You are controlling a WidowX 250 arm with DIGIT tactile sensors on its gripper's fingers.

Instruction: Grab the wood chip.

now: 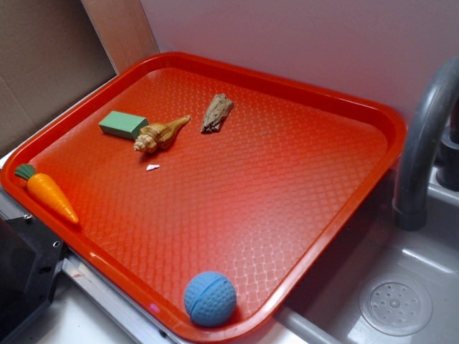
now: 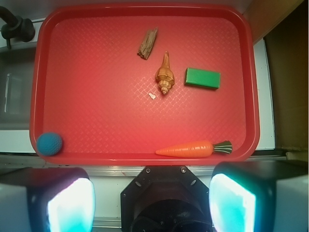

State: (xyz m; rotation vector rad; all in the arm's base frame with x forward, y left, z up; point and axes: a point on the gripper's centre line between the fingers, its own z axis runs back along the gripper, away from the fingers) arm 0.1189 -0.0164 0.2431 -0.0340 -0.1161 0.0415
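Tool (image 2: pixel 152 198) wide apart above tray (image 2: pixel 43 96)

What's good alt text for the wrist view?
Open gripper hangs above a red tray holding a wood chip, seashell, green block, toy carrot and blue ball, none touching.

Both views are brightly and evenly lit, with only short, soft shadows under the objects on the red tray (image 1: pixel 326 100). In the wrist view the near jaws are blurred and glow cyan-white with glare. The exterior view is slightly soft, with a pale sheen across the tray's textured floor.
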